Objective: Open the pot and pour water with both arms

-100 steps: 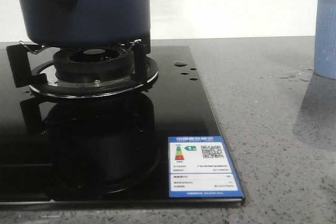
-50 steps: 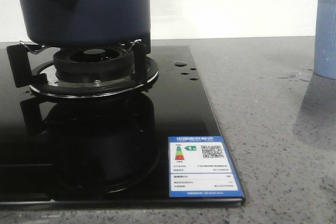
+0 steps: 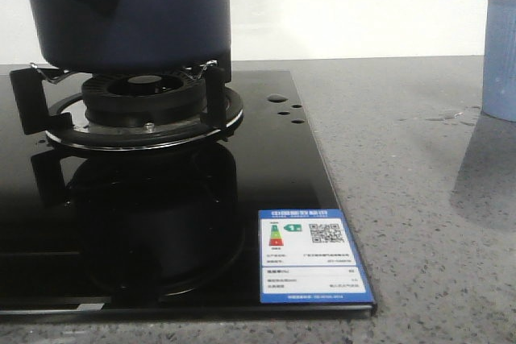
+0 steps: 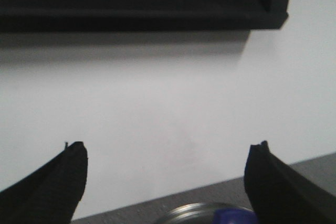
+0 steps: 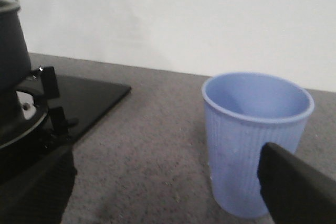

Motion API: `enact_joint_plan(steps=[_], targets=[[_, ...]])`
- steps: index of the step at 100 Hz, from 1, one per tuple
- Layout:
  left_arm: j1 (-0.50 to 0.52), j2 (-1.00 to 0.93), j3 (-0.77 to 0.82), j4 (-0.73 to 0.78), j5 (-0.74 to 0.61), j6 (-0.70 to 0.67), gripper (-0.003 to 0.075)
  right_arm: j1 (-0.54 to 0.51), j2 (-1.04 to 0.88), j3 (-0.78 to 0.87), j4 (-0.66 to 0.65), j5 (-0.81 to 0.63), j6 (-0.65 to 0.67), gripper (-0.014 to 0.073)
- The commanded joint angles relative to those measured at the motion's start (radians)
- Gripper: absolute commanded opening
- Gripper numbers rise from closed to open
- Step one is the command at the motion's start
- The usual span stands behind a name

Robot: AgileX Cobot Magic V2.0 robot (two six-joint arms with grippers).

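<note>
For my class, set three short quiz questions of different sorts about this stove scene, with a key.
1. True or false: the navy-blue pot sits on the gas burner.
2. What stands on the grey countertop to the right of the hob? A) pale blue cup B) kettle C) plate
3. Fill in: both the left claw and the right claw are ____.

Key: 1 true. 2 A, the pale blue cup. 3 open; in each wrist view the fingers stand wide apart with nothing gripped.
</note>
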Motion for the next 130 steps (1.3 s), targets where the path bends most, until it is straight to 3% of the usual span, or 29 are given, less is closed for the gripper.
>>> enact_joint_plan(steps=[1, 15, 25, 36, 46, 64, 76, 92, 130], targets=[[0.049, -0.062, -0.036, 0.004, -0.071, 0.006, 0.0527, -0.007, -0.006, -0.061, 0.081, -0.102, 0.003, 0.0540], [0.148, -0.110, -0.036, 0.004, -0.002, 0.006, 0.0394, -0.007, -0.006, -0.146, 0.101, -0.102, 0.003, 0.0230], [0.208, -0.138, -0.036, 0.004, 0.079, 0.006, 0.0205, -0.007, -0.006, -0.202, 0.101, -0.102, 0.008, -0.0073], [0.265, -0.184, -0.022, 0.007, 0.168, 0.011, -0.0020, -0.007, -0.012, -0.228, 0.105, -0.104, 0.071, -0.0060], [0.303, -0.258, 0.058, 0.012, 0.156, 0.031, -0.0016, -0.007, -0.057, -0.213, 0.041, -0.075, 0.096, -0.0060], [0.332, -0.505, 0.336, 0.019, -0.013, 0.031, -0.0016, -0.007, -0.239, -0.064, 0.056, 0.023, 0.069, -0.0060], [0.332, -0.655, 0.522, 0.017, -0.030, 0.031, -0.0016, -0.007, -0.354, 0.069, 0.062, 0.088, 0.050, -0.0061], [0.332, -0.832, 0.701, -0.096, -0.030, 0.029, -0.0016, -0.007, -0.452, 0.193, 0.062, 0.116, 0.050, -0.0061], [0.332, -0.918, 0.738, -0.125, -0.065, 0.029, -0.0016, -0.005, -0.475, 0.219, 0.062, 0.091, 0.050, -0.0061]])
